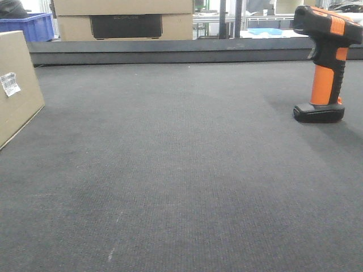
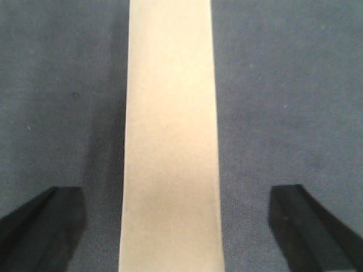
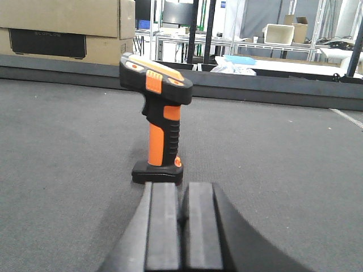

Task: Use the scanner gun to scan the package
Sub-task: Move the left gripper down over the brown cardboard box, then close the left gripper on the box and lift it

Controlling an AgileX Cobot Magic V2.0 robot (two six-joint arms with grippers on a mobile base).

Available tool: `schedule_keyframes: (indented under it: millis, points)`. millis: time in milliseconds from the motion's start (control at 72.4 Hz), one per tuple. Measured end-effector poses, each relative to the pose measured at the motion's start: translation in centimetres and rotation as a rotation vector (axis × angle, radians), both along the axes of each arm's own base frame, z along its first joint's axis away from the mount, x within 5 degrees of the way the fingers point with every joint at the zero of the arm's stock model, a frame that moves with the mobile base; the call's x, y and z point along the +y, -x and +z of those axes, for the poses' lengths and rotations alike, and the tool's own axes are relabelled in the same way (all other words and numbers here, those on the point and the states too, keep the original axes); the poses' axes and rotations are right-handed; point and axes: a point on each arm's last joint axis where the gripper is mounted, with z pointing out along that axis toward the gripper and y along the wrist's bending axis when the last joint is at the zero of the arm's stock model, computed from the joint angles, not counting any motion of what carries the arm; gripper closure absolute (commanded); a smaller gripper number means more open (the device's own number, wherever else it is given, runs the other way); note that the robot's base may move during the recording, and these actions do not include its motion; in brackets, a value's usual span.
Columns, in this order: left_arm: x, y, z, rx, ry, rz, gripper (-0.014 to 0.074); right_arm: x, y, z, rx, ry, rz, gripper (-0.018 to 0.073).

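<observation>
Package (image 1: 17, 85) sat on the counter (image 1: 181, 181), cut off by the front view's left edge; my left jaws stood wide apart either side of its narrow tan face. My right jaws were pressed together near the upright scanner gun (image 3: 161, 130), open counter between both things

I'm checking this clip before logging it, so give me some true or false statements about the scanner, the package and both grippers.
1. The scanner gun stands upright on its base. True.
2. The right gripper holds the scanner gun. False: it is shut on nothing, short of the gun.
3. The left gripper is open, the package showing between its fingers. True.
4. The package is bare of labels. False: a white label sits on its side.
</observation>
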Motion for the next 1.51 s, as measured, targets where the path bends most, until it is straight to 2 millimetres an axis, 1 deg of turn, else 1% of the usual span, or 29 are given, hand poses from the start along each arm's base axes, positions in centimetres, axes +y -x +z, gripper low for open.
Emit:
schedule_keyframes:
  millis: [97, 221, 387, 428, 483, 539, 552, 594, 608, 649, 663, 677, 718, 732, 746, 898, 967, 1036, 1132, 1229, 1381, 1505]
  points:
    - [0.0, -0.7, -1.2, 0.036, 0.004, 0.002, -0.0005, 0.0, 0.0, 0.0, 0.000, 0.000, 0.000, 0.0721]
    - [0.1, -1.8, -3.2, 0.104, 0.007, 0.003, -0.0005, 0.0, 0.0, 0.0, 0.000, 0.000, 0.000, 0.0721]
    - [0.1, -2.7, -5.5, 0.188, 0.011, 0.006, -0.0002, 0.0, 0.0, 0.0, 0.000, 0.000, 0.000, 0.0721]
    - [0.1, -2.7, -5.7, 0.198, 0.011, 0.006, 0.0013, 0.0, 0.0, 0.0, 0.000, 0.000, 0.000, 0.0721]
    - [0.1, -2.8, -5.9, 0.207, 0.013, 0.007, 0.0055, 0.0, 0.0, 0.0, 0.000, 0.000, 0.000, 0.0721]
    - [0.1, -2.8, -5.9, 0.208, 0.013, 0.007, 0.0160, 0.0, 0.0, 0.0, 0.000, 0.000, 0.000, 0.0721]
    - [0.1, -2.8, -5.9, 0.208, 0.013, 0.007, 0.0174, 0.0, 0.0, 0.0, 0.000, 0.000, 0.000, 0.0721]
    - [0.1, -2.8, -5.9, 0.208, 0.013, 0.007, 0.0309, 0.0, 0.0, 0.0, 0.000, 0.000, 0.000, 0.0721]
    - [0.1, -2.8, -5.9, 0.208, 0.013, 0.007, 0.0328, 0.0, 0.0, 0.0, 0.000, 0.000, 0.000, 0.0721]
    - [0.1, -2.8, -5.9, 0.209, 0.013, 0.007, 0.0440, 0.0, 0.0, 0.0, 0.000, 0.000, 0.000, 0.0721]
    - [0.1, -2.8, -5.9, 0.209, 0.013, 0.007, 0.0496, 0.0, 0.0, 0.0, 0.000, 0.000, 0.000, 0.0721]
    - [0.1, -2.8, -5.9, 0.209, 0.013, 0.007, 0.0515, 0.0, 0.0, 0.0, 0.000, 0.000, 0.000, 0.0721]
    - [0.1, -2.8, -5.9, 0.209, 0.013, 0.007, 0.0629, 0.0, 0.0, 0.0, 0.000, 0.000, 0.000, 0.0721]
    - [0.1, -2.8, -5.9, 0.209, 0.014, 0.007, 0.0687, 0.0, 0.0, 0.0, 0.000, 0.000, 0.000, 0.0721]
    - [0.1, -2.8, -5.9, 0.209, 0.014, 0.007, 0.0706, 0.0, 0.0, 0.0, 0.000, 0.000, 0.000, 0.0721]
    - [-0.1, -2.8, -5.6, 0.208, 0.038, 0.009, 0.0708, 0.0, 0.0, 0.0, 0.000, 0.000, 0.000, 0.0721]
    - [-0.4, -2.9, -5.0, 0.202, 0.074, 0.010, 0.0708, 0.0, 0.0, 0.0, 0.000, 0.000, 0.000, 0.0721]
    - [-1.1, -3.2, -3.9, 0.177, 0.115, 0.000, 0.0708, 0.0, 0.0, 0.0, 0.000, 0.000, 0.000, 0.0721]
    - [-3.0, -3.2, -2.2, 0.137, 0.154, -0.048, 0.0708, 0.0, 0.0, 0.0, 0.000, 0.000, 0.000, 0.0721]
    - [-5.9, -2.7, -0.8, 0.106, 0.222, -0.117, 0.0708, 0.0, 0.0, 0.0, 0.000, 0.000, 0.000, 0.0721]
    - [-10.2, -2.2, -0.4, 0.081, 0.298, -0.198, 0.0708, 0.0, 0.0, 0.0, 0.000, 0.000, 0.000, 0.0721]
    - [-12.0, -2.2, -0.9, 0.056, 0.335, -0.206, 0.0708, 0.0, 0.0, 0.0, 0.000, 0.000, 0.000, 0.0721]
